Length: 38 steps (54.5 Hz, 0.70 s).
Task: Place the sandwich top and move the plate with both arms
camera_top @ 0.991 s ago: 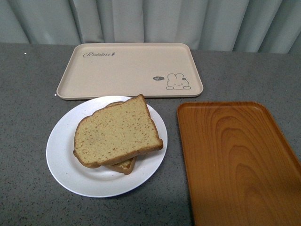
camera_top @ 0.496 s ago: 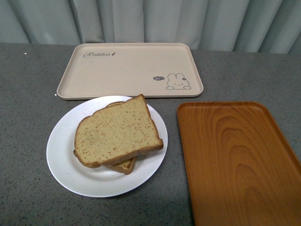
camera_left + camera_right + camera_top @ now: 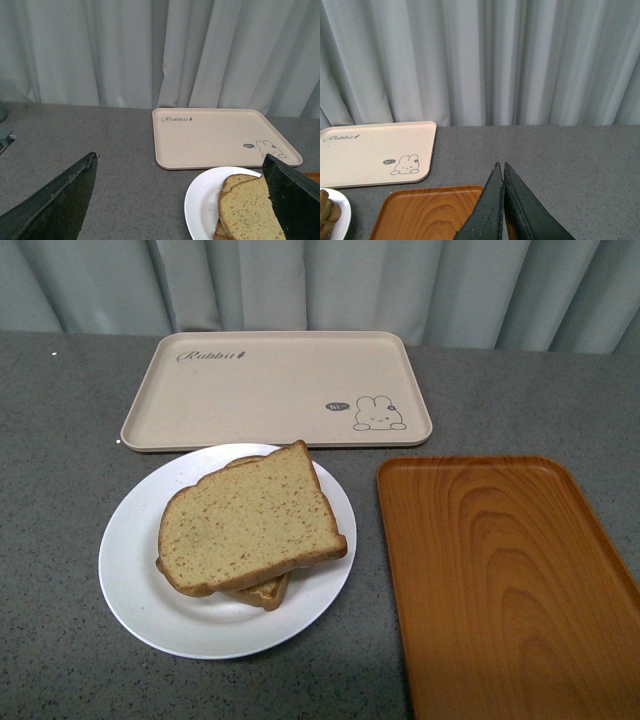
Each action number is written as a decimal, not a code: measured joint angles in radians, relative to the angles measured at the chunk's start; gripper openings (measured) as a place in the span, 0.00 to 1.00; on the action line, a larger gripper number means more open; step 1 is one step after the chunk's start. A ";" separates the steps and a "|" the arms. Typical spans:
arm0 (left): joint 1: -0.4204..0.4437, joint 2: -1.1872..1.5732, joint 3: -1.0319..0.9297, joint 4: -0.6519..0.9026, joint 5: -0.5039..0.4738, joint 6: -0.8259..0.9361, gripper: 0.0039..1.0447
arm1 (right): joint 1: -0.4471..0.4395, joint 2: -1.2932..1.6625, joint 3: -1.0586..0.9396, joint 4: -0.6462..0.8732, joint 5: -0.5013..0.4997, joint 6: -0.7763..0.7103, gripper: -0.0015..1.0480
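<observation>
Beige rabbit-print tray (image 3: 275, 388) far side of grey table (image 3: 60, 440); orange wood-grain tray (image 3: 505, 585) nearer, right; pale curtain (image 3: 320, 285) behind.

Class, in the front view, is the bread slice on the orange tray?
No, the bread slice is stacked on the white plate beside the orange tray.

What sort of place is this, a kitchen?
Likely a staged test bench rather than a kitchen: a grey speckled table backed by a pale curtain, holding a white plate with bread, a beige rabbit-print tray and an orange wood-grain tray.
</observation>
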 joint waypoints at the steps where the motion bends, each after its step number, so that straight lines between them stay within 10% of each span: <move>1: 0.000 0.000 0.000 0.000 0.000 0.000 0.94 | 0.000 -0.007 0.000 -0.007 0.000 0.000 0.01; 38: 0.000 0.000 0.000 0.000 0.000 0.001 0.94 | 0.000 -0.282 0.000 -0.286 -0.003 -0.001 0.01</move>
